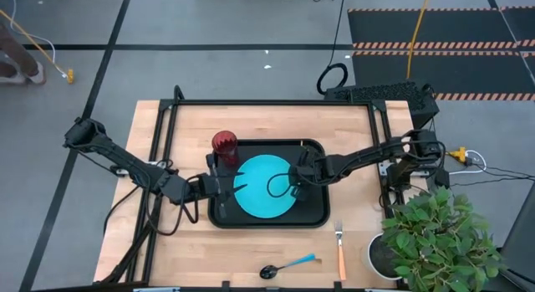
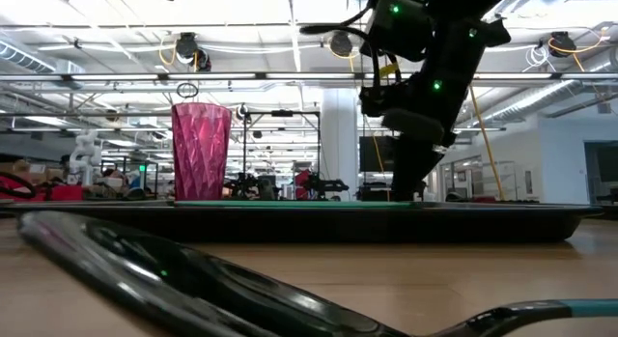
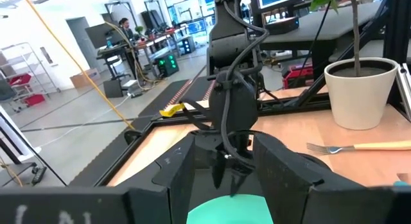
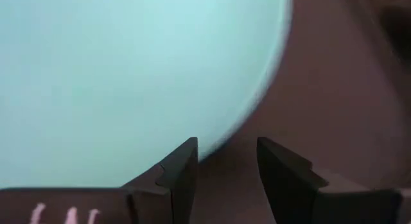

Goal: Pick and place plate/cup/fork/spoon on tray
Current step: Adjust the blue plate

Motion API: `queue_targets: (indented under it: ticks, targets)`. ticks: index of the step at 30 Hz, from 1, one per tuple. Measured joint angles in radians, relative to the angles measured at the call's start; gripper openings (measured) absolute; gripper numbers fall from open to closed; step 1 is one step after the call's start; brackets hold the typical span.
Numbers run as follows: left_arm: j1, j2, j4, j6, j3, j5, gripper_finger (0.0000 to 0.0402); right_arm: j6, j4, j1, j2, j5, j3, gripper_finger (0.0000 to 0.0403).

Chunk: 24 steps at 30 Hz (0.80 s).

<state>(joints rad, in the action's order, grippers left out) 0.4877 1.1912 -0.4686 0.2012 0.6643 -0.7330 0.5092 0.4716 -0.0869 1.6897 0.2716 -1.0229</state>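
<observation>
1. We see the tray [image 1: 311, 215] lying in the middle of the worktop [image 1: 251, 258], and two of the four items are already on it.
2. The plate [image 1: 259, 192] lies flat in the tray, filling most of its centre; we count this item as placed.
3. The cup [image 1: 224, 144] stands upright at the tray's far left corner, just beside the plate; in the low view it rises from the tray's surface, so we count it as placed too.
4. The spoon [image 1: 288, 265] lies on the bare worktop near the front edge, in front of the tray and apart from it. It is not yet moved.
5. The fork [image 1: 340, 250] lies on the worktop to the right of the spoon, in front of the tray's right front corner, also apart from the tray. It is not yet moved.
6. The right gripper [image 1: 292, 181] sits low over the plate's right edge; its fingers [image 4: 180, 169] are parted with nothing between them, straddling the plate's rim over the tray floor.
7. The left gripper [image 1: 219, 185] is at the plate's left edge; its fingers [image 3: 176, 169] stand partly open and hold nothing.
8. We judge the task about half done: the spoon and fork remain, and both arms are free to fetch them.
</observation>
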Motion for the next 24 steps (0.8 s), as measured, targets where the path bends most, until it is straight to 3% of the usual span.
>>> queue_targets:
  ticks: [4, 9, 15, 24]
  targets:
    - [0.0, 0.0, 0.0, 0.0, 0.0, 0.0, 0.0161, -0.024, -0.035, -0.001, -0.002, -0.01, 0.0, 0.015]
    - [0.0, 0.0, 0.002, 0.009, 0.0, 0.0, 0.0161, -0.004, 0.064, 0.0, -0.061, 0.07, 0.0, 0.015]
    - [0.0, 0.0, 0.003, 0.015, 0.0, 0.0, 0.0161, 0.087, 0.178, 0.0, -0.082, 0.071, 0.002, 0.015]
    - [0.0, 0.0, 0.003, 0.009, 0.0, 0.0, 0.0161, 0.108, 0.024, -0.048, -0.002, 0.09, 0.04, 0.015]
